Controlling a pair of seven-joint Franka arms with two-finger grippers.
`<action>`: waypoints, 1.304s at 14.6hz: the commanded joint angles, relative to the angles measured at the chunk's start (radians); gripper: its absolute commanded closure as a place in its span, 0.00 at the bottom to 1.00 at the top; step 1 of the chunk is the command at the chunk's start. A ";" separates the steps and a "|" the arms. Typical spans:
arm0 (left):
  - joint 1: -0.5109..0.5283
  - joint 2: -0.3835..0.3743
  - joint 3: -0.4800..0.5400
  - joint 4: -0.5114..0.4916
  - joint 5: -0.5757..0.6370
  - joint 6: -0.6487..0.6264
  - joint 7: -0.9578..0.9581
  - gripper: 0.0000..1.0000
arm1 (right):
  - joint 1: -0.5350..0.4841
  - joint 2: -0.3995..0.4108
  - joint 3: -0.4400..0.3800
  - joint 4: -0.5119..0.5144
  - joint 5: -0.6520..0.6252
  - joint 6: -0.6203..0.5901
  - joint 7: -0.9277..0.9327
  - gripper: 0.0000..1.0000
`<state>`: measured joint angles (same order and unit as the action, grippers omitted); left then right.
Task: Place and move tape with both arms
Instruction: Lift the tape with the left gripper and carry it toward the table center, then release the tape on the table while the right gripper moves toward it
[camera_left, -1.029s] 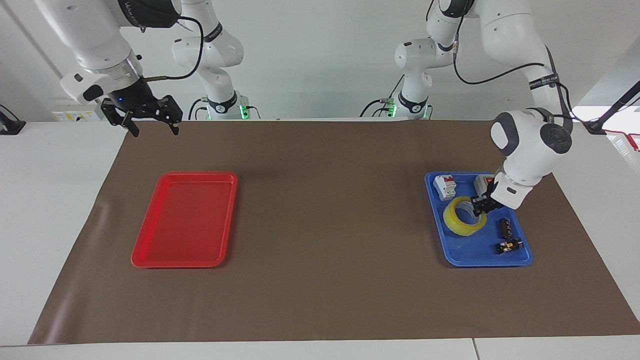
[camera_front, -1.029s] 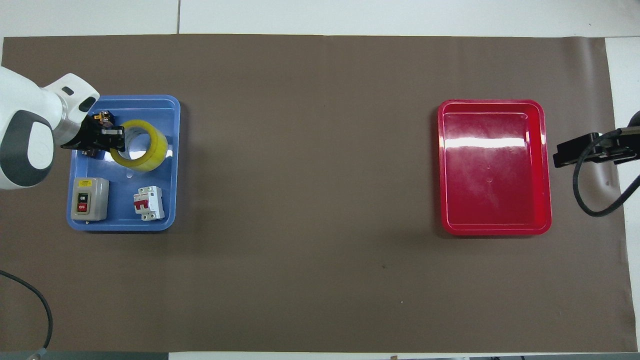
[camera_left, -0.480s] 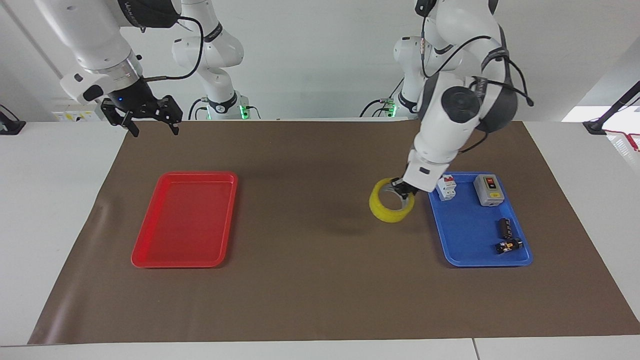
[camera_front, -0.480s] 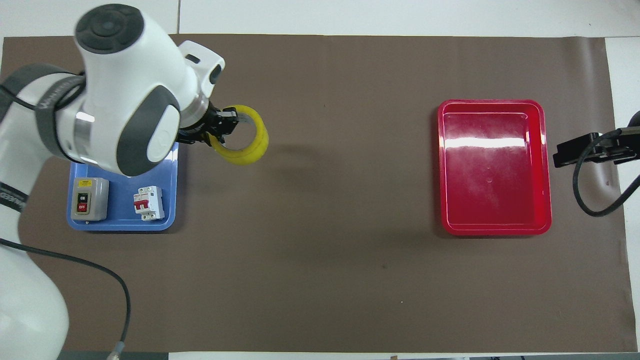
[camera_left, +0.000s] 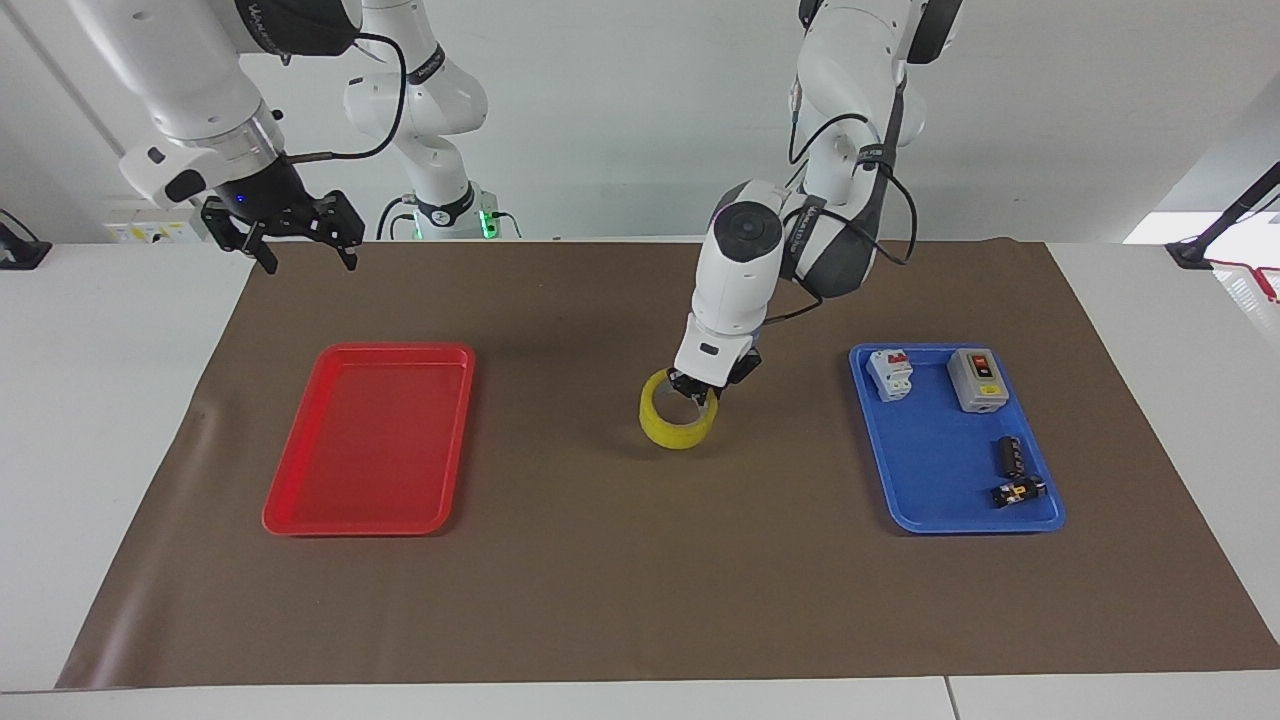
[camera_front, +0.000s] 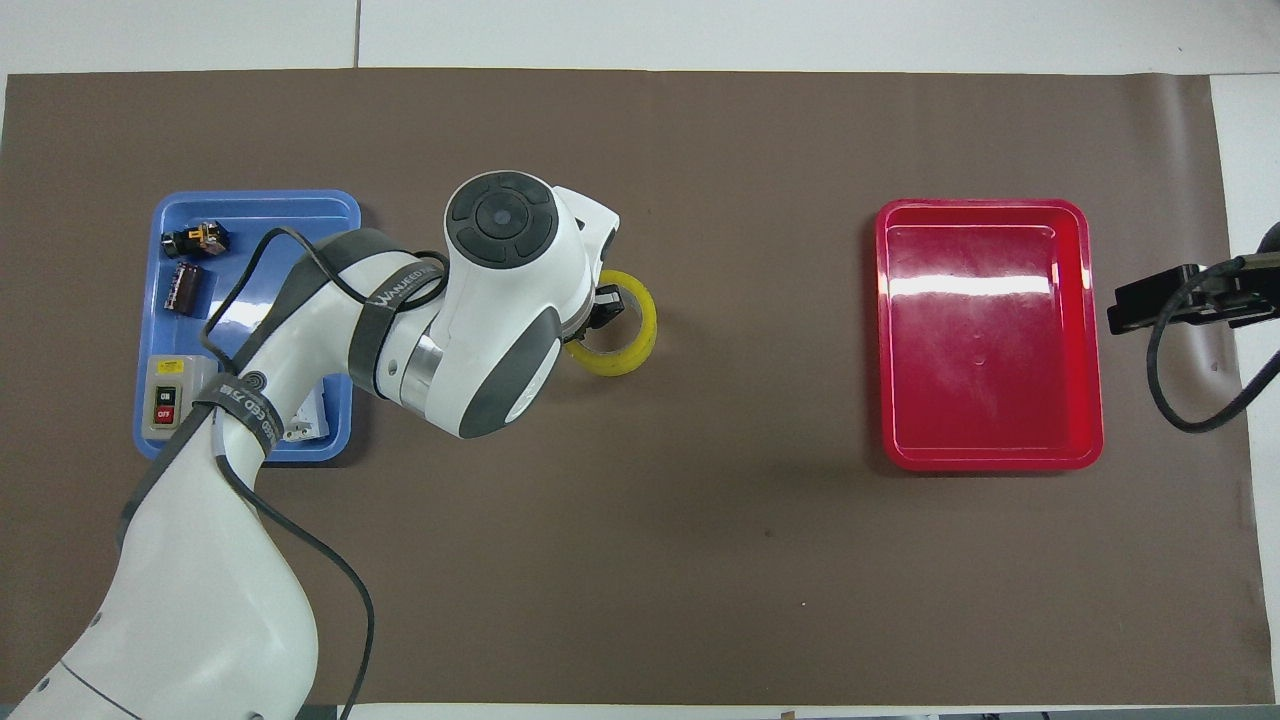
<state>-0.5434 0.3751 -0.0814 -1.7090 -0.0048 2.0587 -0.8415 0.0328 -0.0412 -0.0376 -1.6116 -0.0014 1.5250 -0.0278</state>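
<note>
The tape (camera_left: 678, 427), a yellow ring with a pale core, is above the middle of the brown mat, between the two trays. My left gripper (camera_left: 697, 392) is shut on the part of its wall nearest the robots and holds it flat, clear of the mat. In the overhead view the tape (camera_front: 628, 341) shows partly under the left arm's wrist, with the left gripper (camera_front: 598, 312) at its rim. My right gripper (camera_left: 300, 246) is open and empty, raised over the mat's edge at the right arm's end, where it waits; it also shows in the overhead view (camera_front: 1150, 300).
A red tray (camera_left: 300, 500) (camera_front: 890, 330) lies empty toward the right arm's end. A blue tray (camera_left: 940, 460) (camera_front: 260, 215) toward the left arm's end holds a grey switch box (camera_left: 977, 380), a circuit breaker (camera_left: 890, 373), a small black cylinder (camera_left: 1010, 455) and a small black-orange part (camera_left: 1017, 491).
My left gripper lifted the tape out of the blue tray and carried it toward the right arm's end, to above the mat's middle. The right arm has not moved.
</note>
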 joint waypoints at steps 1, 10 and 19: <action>-0.032 -0.027 0.019 -0.078 -0.006 0.072 -0.031 0.78 | -0.014 -0.009 0.004 -0.013 -0.017 0.020 -0.018 0.00; 0.101 -0.171 0.020 -0.046 0.000 -0.075 -0.004 0.00 | -0.011 -0.020 0.005 -0.043 -0.017 0.020 -0.018 0.00; 0.462 -0.367 0.023 0.066 0.002 -0.493 0.725 0.00 | 0.273 0.159 0.015 0.014 -0.003 0.148 0.212 0.00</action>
<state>-0.0996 0.0080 -0.0484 -1.7009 -0.0044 1.6616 -0.2116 0.2264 0.0182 -0.0238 -1.6489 -0.0058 1.6271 0.0559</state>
